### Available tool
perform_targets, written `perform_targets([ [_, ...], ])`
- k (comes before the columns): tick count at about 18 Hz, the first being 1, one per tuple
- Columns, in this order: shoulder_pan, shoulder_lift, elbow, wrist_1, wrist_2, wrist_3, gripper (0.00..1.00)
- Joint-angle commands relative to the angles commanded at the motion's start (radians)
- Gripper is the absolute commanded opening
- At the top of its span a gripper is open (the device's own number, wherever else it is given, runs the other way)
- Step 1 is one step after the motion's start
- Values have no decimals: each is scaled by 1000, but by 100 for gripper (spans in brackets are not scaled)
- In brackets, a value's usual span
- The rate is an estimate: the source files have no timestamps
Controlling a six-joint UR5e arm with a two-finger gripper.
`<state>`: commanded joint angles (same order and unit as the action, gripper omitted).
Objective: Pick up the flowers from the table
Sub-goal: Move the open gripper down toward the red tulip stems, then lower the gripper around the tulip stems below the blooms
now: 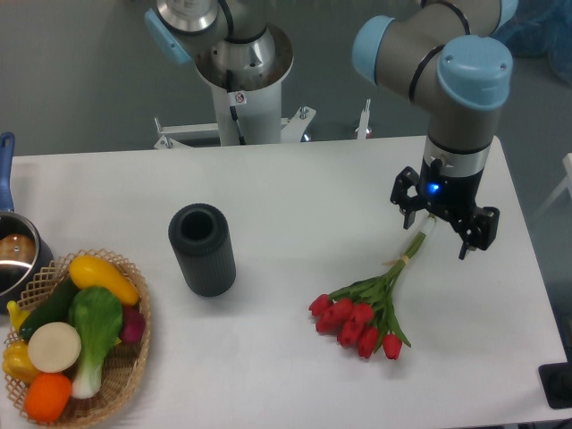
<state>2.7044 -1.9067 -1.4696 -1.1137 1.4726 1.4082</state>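
Note:
The flowers (pixel 362 322), a bunch of red tulips with green leaves, lie on the white table (pixel 295 197) at the front right. Their buds point toward the front edge, and the pale tied stems (pixel 409 255) run up and to the right. My gripper (pixel 437 239) hangs over the stem ends, pointing down. Its black fingers (pixel 409 207) stand apart on either side of the stems, open. The stem tips run in under the gripper body and are hidden there. The buds rest on the table.
A dark ribbed cylinder vase (pixel 202 249) stands upright left of centre. A wicker basket (pixel 134 357) of toy vegetables sits at the front left corner, and a pot (pixel 13 255) is at the left edge. The table's right edge lies close to the gripper.

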Motion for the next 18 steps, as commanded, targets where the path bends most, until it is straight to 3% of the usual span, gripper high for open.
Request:
perform_targets([
  [8,-6,-17,-35,3,-8,-11,100],
  [10,3,-21,-76,58,-34,-9,100],
  [12,20,-20,-161,174,-77,-6,100],
  [15,14,-67,-167,199,-63,-2,100],
  [18,-23,-129,-132,199,32,-8,100],
])
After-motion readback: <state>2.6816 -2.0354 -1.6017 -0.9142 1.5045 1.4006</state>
